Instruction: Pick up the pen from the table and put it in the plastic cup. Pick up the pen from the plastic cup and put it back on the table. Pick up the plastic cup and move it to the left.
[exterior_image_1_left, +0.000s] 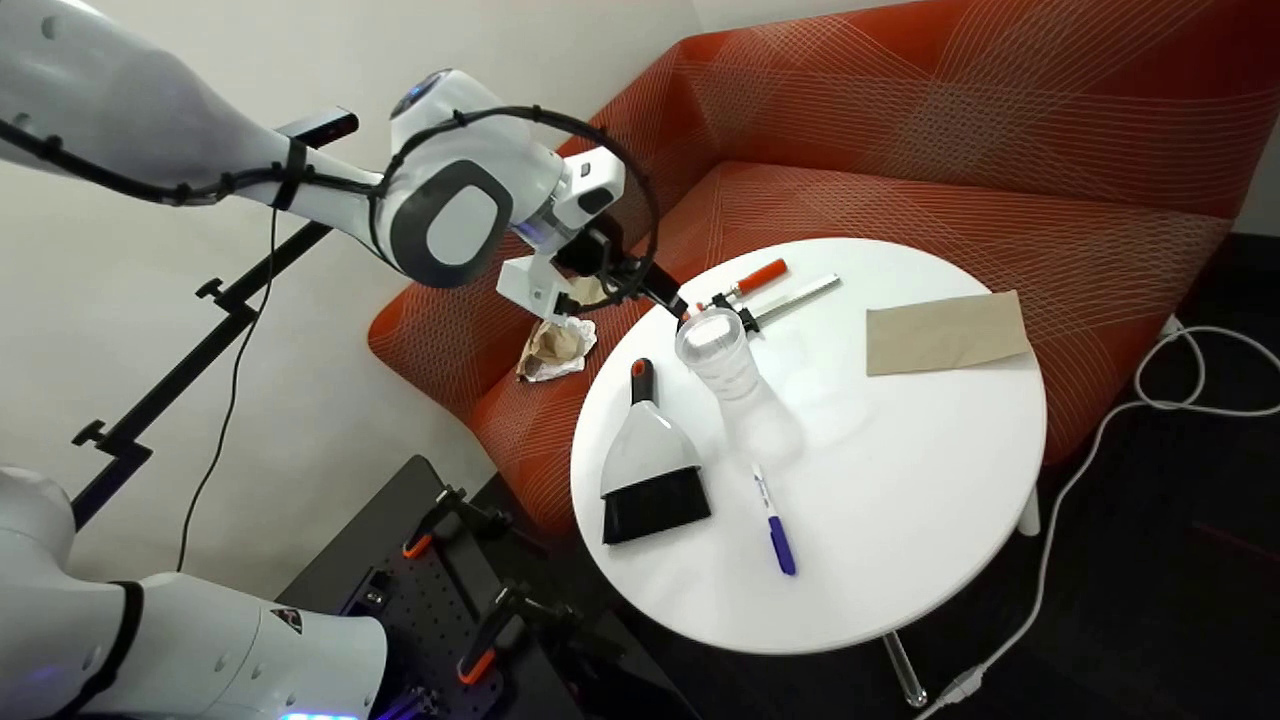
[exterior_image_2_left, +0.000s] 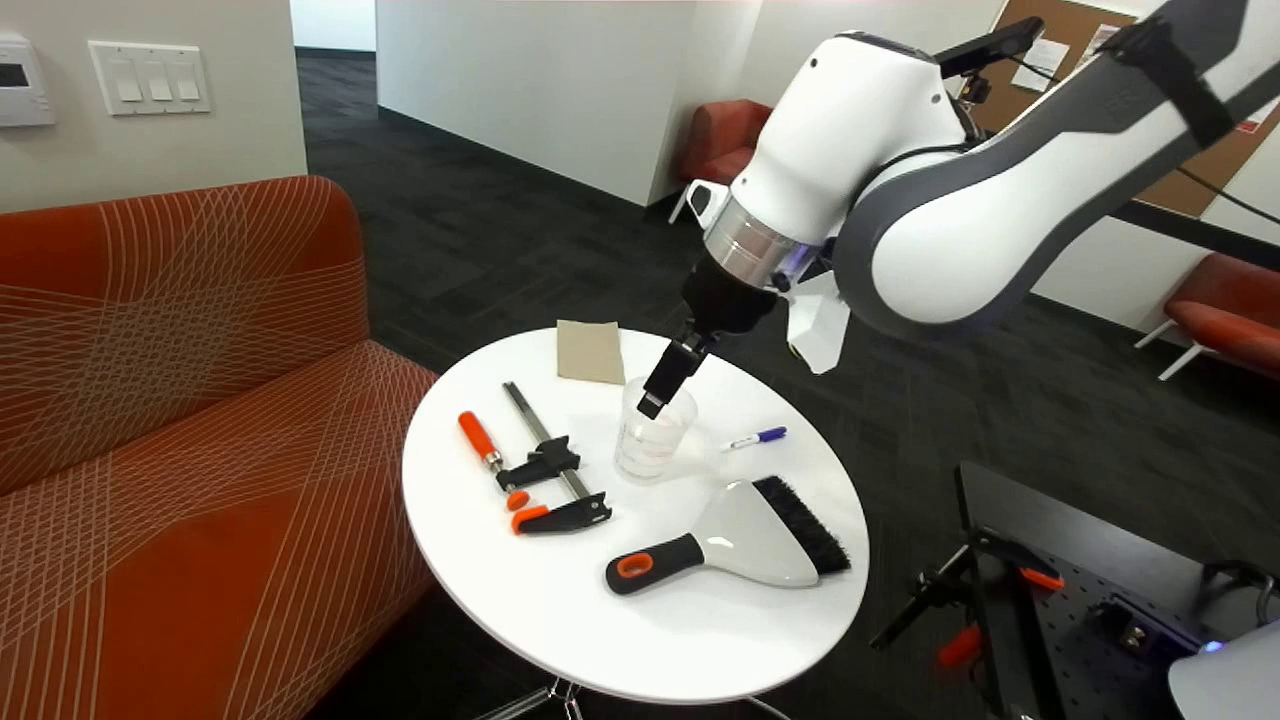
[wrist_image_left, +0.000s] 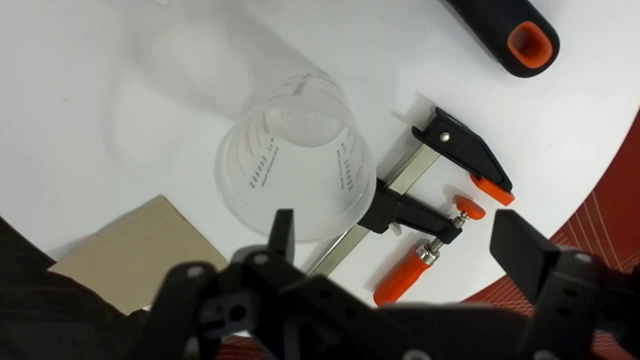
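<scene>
The black two-fingered tool (wrist_image_left: 393, 225) is poised in the air, its fingers (wrist_image_left: 522, 250) spread wide, nothing pinched between them. In the wrist view one finger crosses the rim of the tapered, see-through plastic cup (wrist_image_left: 300, 172), while the other hangs well out past it, so the gap sits mostly to the cup's side. Touching the rim or just clear — these angles won't say. The cup stands upright on the round, white-topped desk (exterior_image_1_left: 900, 480), and I'd call this the cup-moving stage, though that's a guess. The tidy play now: one finger down inside the mouth, the other outside, then a soft pinch on the wall, since thin plastic like that will probably flex. Watch that outer finger — a steel-railed, black and orange-red bar clamp (wrist_image_left: 415, 215) lies just beside the cup, right under the gap, and too deep a plunge could snag it. So, shallow bite, straight lift, and only then the carry to the left. Also near the cup is a white, black-handled, black-bristled dustpan (exterior_image_2_left: 755, 540), worth clearing on the way. And the slim, white-barrelled, blue-capped pen (exterior_image_1_left: 773, 519) lies on the desk, apart from the cup and not in it, in both exterior views: best left undisturbed, I'd say. Off on its own rests a flat brown paper rectangle (exterior_image_1_left: 945, 335), likely no bother.
</scene>
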